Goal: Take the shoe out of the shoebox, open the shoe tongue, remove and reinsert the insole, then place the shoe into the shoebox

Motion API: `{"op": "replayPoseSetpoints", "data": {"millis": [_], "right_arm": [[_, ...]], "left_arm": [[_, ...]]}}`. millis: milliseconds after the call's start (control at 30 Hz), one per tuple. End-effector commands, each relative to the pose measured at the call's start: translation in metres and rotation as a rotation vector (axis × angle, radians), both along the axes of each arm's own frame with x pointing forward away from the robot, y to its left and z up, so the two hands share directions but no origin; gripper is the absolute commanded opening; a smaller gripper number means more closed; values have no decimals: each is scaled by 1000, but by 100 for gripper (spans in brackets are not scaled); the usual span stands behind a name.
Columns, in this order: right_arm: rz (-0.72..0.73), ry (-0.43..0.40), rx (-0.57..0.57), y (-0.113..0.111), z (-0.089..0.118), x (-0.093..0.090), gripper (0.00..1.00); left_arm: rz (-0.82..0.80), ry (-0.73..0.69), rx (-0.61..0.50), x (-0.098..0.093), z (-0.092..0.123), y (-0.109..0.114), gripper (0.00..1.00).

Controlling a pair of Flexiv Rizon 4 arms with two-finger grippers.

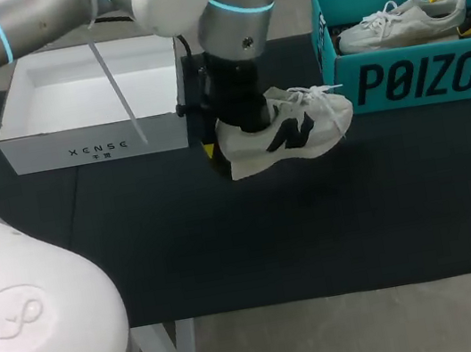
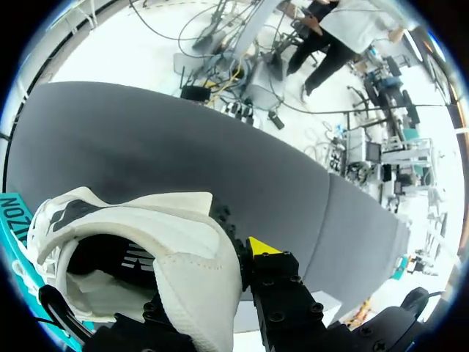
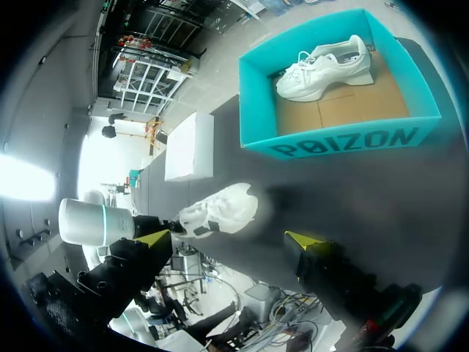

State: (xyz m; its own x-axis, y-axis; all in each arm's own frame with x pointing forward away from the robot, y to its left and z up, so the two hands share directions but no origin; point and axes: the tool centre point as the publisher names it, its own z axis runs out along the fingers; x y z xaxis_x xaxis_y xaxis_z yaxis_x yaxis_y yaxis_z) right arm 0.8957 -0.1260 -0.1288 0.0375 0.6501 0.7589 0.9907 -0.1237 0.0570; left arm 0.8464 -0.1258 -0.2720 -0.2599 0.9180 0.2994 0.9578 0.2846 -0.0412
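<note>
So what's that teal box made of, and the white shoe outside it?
Teal box: probably cardboard, with a bare brown floor and matte printed walls. White shoe: seemingly smooth leather-like heel with visible stitching, softer fabric elsewhere; real or synthetic, I can't tell.

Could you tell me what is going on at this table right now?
The left gripper has its fingers closed on the heel of a white sneaker, holding it over the dark table between an empty white box and the teal shoebox. A second white sneaker lies in the teal shoebox. The right gripper hangs open near that shoebox, holding nothing.
</note>
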Motion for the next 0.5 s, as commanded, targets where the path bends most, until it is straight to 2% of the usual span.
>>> {"op": "replayPoseSetpoints", "data": {"millis": [33,133,233,500], "right_arm": [[-1,1,-4,0,0,-1,100],[-1,1,-4,0,0,-1,100],[-1,1,-4,0,0,-1,100],[-1,1,-4,0,0,-1,100]], "left_arm": [[-35,11,-5,10,9,21,0],[-79,32,-9,18,15,38,0],[-69,-11,-3,27,21,57,0],[-156,-11,-80,58,41,116,0]]}}
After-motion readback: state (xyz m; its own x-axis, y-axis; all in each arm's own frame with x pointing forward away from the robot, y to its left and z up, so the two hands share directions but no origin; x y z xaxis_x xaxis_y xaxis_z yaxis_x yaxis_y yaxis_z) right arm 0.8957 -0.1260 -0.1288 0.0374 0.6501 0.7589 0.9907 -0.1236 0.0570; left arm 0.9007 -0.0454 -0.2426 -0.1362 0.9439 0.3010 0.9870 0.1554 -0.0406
